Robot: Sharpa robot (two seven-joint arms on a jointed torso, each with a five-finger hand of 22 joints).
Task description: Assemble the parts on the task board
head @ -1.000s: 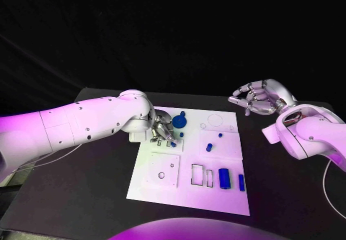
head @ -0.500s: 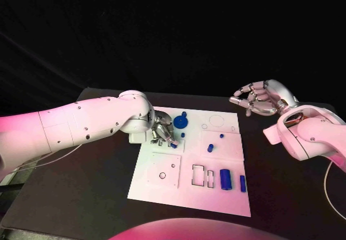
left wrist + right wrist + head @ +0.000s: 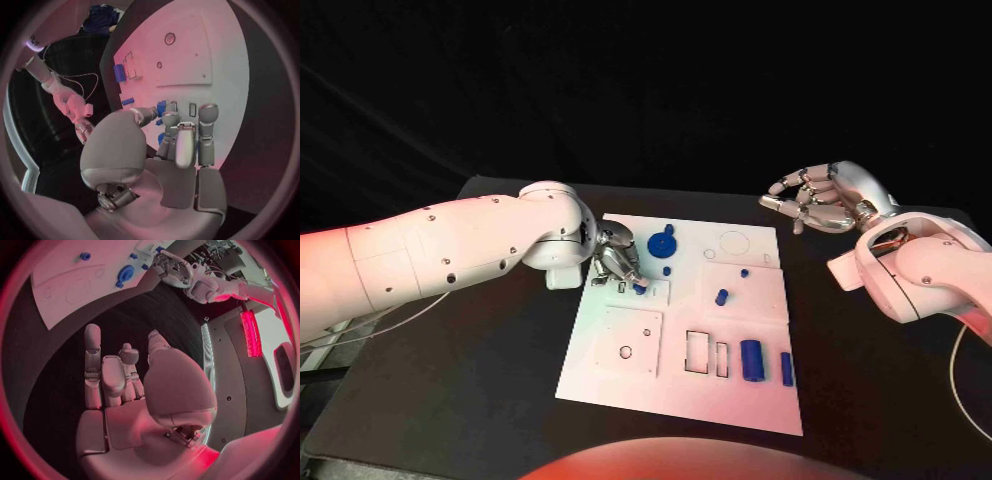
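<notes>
Blue part [image 3: 640, 288] pinched in left hand [image 3: 615, 266], axis unclear, right hand [image 3: 815, 199] loose, holding nothing

Head view: looked down from above on the desk [image 3: 473, 380], whole task board [image 3: 678, 385] in frame.
Left wrist view: sat behind the left hand [image 3: 169, 145], close over the board.
Right wrist view: sat behind the right hand [image 3: 125, 385], farther off; board's edge shared.
</notes>
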